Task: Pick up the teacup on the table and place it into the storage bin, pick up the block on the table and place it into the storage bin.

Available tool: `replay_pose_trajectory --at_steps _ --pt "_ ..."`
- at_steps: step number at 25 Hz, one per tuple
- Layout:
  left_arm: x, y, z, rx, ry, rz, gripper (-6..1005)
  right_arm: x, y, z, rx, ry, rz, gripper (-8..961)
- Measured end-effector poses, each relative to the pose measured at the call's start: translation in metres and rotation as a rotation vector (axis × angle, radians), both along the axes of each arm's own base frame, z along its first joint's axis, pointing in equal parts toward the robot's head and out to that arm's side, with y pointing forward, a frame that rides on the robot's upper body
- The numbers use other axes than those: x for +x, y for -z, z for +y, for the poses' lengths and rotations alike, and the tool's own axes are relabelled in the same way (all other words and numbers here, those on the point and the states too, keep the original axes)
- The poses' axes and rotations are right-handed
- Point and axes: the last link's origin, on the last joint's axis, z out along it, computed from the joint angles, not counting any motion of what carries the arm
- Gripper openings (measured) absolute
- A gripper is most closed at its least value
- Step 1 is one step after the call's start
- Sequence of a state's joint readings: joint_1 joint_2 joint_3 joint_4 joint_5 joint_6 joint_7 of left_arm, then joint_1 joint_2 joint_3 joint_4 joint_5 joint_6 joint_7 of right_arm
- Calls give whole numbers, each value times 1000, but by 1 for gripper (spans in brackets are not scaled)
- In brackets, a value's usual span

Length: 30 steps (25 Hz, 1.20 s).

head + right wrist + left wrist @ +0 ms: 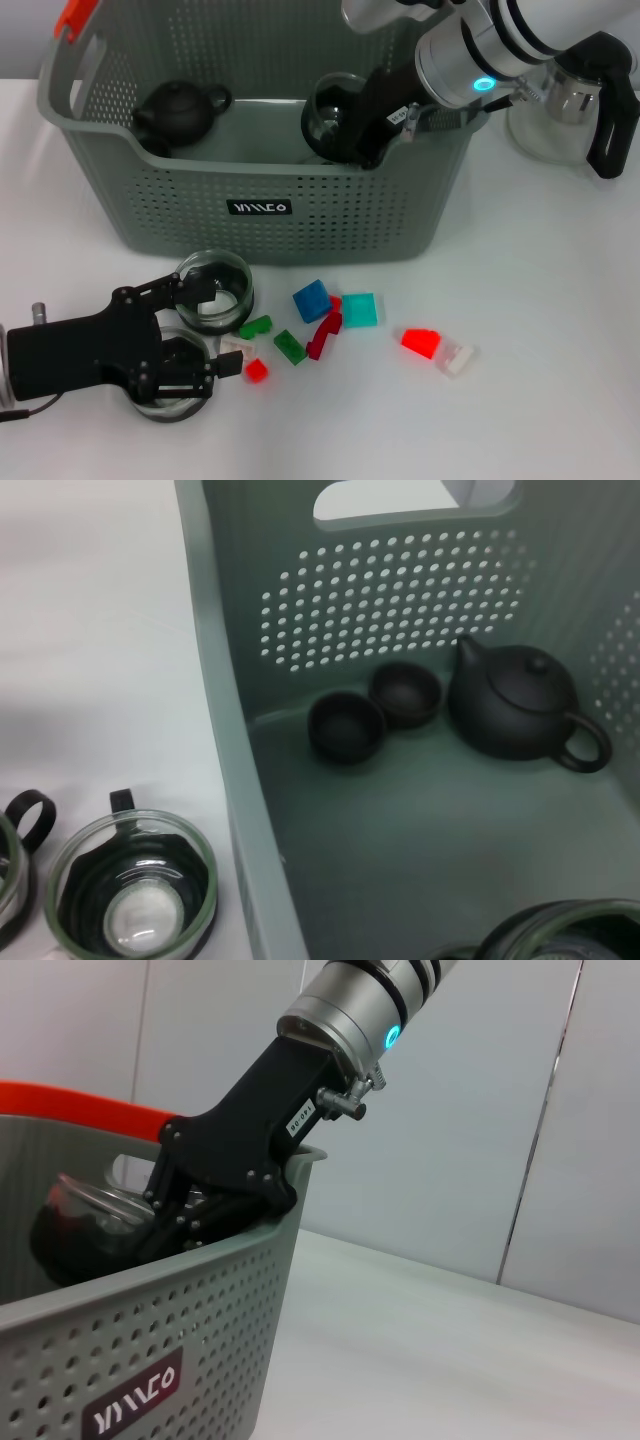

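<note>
Left gripper (215,330) held above teacups (213,290); right gripper (350,135) inside storage bin (270,215).

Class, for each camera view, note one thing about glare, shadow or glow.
Head view: the red translucent block glows bright on the white table. Left wrist view: soft shadow beside the grey-green perforated storage bin. Right wrist view: the black ceramic teapot carries a dull highlight.

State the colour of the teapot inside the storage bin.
Black; the teapot shows best in the right wrist view.

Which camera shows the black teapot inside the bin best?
The right wrist view: the whole black teapot sits on the bin floor beside two small dark cups. The head view shows it partly behind the rim; the left wrist view misses it.
</note>
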State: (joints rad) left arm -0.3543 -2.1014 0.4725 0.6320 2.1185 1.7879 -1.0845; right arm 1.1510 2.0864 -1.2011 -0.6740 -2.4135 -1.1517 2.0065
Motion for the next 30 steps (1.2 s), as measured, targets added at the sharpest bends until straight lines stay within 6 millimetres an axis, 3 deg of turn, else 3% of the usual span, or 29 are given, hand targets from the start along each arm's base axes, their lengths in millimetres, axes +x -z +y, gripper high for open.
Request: replay_pose_trajectory --at_steps 30 --pt "0 0 0 -1 -2 1 948 -11 -1 -1 -7 -17 12 58"
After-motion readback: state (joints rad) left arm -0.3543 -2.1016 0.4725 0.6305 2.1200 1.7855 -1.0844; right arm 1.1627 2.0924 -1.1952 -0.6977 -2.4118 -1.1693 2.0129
